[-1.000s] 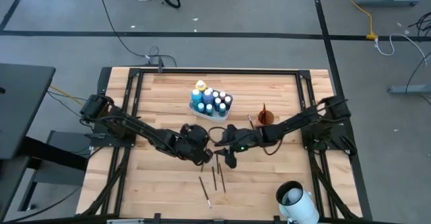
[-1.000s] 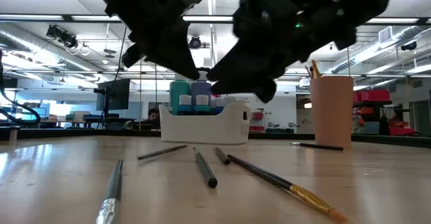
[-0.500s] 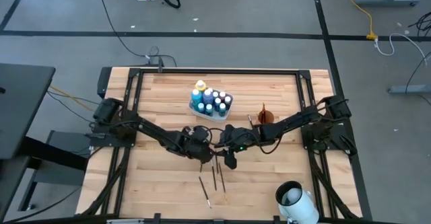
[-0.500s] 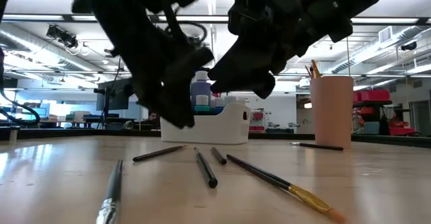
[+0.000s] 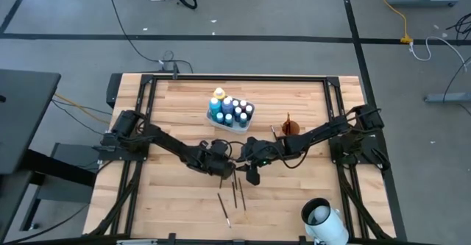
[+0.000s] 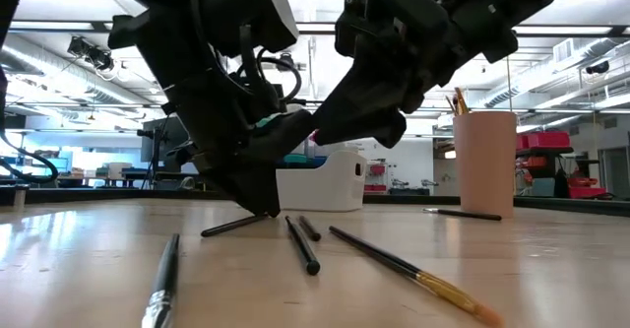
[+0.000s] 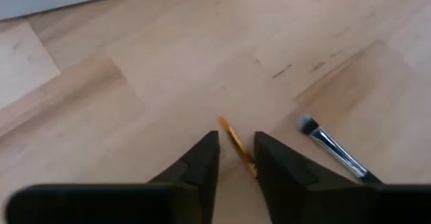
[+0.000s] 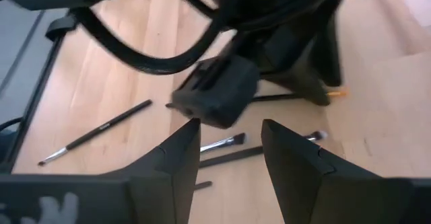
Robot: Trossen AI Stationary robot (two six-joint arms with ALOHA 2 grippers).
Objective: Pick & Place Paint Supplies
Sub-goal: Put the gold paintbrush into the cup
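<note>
Several thin paintbrushes lie flat on the wooden table [image 5: 169, 201], near its middle [image 5: 234, 193]. My left gripper [image 7: 236, 138] is low over the table [image 6: 264, 210] and open. Its fingertips stand on either side of the orange-tipped end of one brush [image 7: 232, 135] without touching it. That brush's dark handle [image 6: 231, 226] runs off to one side. My right gripper [image 8: 231, 126] hangs open just beside it [image 5: 252, 176], above the table, with nothing between its fingers. The paint bottles [image 5: 229, 109] stand in the white tray [image 6: 335, 182] at the far middle.
An orange-brown cup [image 5: 291, 127] holding brushes stands right of the tray, with one brush [image 6: 463, 213] lying by its foot. A brush with dark bristles [image 7: 330, 146] lies close to my left gripper. A white cylinder [image 5: 324, 219] sits at the near right corner.
My left gripper has come down from above the brushes to the table and tipped more steeply downward, ending with its fingertips over the far brush. My right gripper has stayed where it was.
</note>
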